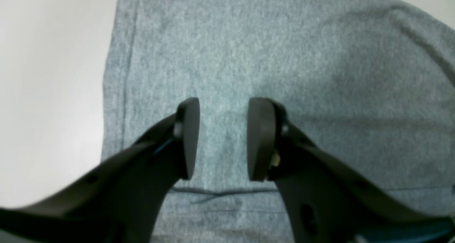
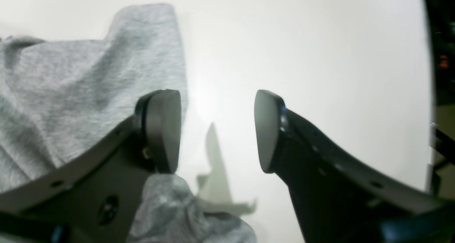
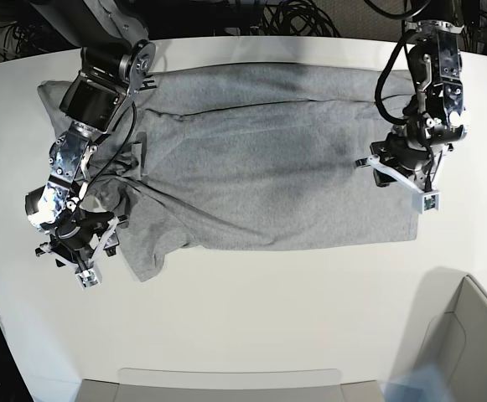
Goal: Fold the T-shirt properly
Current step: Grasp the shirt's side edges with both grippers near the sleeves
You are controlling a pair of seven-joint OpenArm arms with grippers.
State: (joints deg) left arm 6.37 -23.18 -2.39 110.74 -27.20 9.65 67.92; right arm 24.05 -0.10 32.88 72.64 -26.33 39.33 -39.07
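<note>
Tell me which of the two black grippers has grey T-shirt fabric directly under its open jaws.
The left gripper: its open jaws hang over the heather-grey T-shirt. The right gripper gapes over the bare white table, cloth only beside one finger.

The left wrist view is sharp. The left hand (image 1: pixel 222 138) covers the T-shirt (image 1: pixel 284 58) beneath its fingers, and the cloth runs off the top, right and bottom edges there. From the base view the right hand (image 3: pixel 82 255) is above the bare table; it does not touch the cloth. The desk's top edge shows in the base view.
</note>
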